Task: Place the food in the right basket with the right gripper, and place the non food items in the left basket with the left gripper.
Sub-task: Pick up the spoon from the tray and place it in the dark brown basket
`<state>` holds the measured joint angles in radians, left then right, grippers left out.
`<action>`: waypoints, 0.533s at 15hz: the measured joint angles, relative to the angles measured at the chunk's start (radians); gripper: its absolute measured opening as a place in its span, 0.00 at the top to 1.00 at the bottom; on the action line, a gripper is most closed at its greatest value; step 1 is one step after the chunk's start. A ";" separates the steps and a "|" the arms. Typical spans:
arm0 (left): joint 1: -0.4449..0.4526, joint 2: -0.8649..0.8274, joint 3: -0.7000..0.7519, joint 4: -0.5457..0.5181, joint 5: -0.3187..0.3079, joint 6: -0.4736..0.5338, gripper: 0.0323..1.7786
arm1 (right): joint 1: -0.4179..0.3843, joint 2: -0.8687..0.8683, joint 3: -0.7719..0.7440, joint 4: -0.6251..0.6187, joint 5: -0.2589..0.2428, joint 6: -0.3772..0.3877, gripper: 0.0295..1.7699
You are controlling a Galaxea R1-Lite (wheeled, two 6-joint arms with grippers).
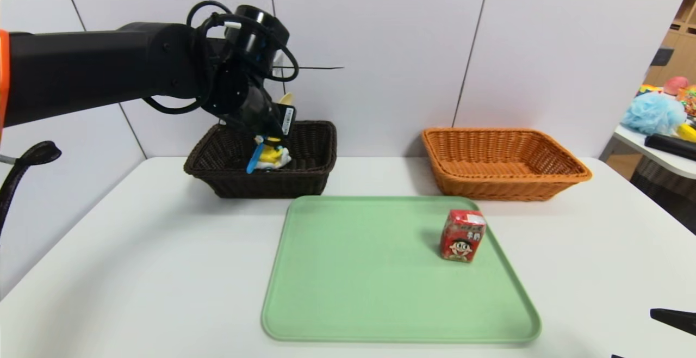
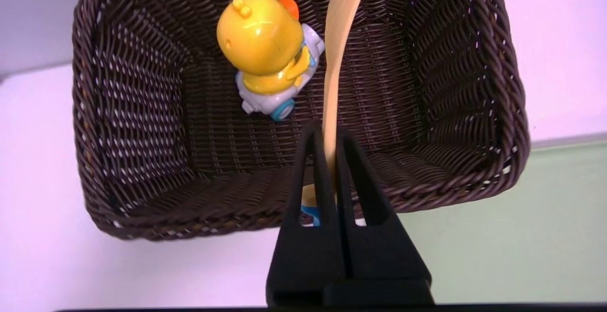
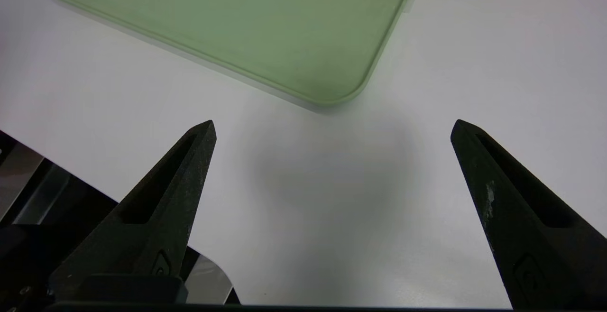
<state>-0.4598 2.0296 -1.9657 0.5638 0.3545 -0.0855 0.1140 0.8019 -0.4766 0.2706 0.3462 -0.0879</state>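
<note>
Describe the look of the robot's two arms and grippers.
The left arm is matte black with an orange band near the shoulder and looped black cables at the wrist. The left gripper and right gripper have slim, black, wedge-shaped fingers tapering to points.

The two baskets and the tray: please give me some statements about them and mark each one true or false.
1. The dark brown basket holds a yellow toy. True.
2. The orange basket already holds the red carton. False: the red carton stands on the green tray, and nothing shows in that basket.
3. The left gripper is shut on a slim wooden utensil over the dark brown basket. True.
4. The right gripper grips the tray's edge. False: its jaws are wide open above the white table, holding nothing.
5. The tray lies between the two baskets. False: it lies in front of them, nearer the robot.
</note>
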 joint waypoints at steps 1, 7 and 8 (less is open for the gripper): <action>0.018 0.000 0.001 -0.016 -0.026 0.067 0.98 | -0.008 -0.001 0.004 0.000 0.000 0.000 0.03; 0.095 0.000 0.002 -0.070 -0.179 0.462 0.98 | -0.027 -0.004 0.012 0.000 0.000 0.000 0.03; 0.115 0.000 0.002 -0.072 -0.223 0.539 0.98 | -0.027 -0.005 0.014 0.000 0.000 0.000 0.03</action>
<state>-0.3445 2.0300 -1.9636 0.4915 0.1313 0.4530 0.0870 0.7970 -0.4628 0.2709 0.3457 -0.0883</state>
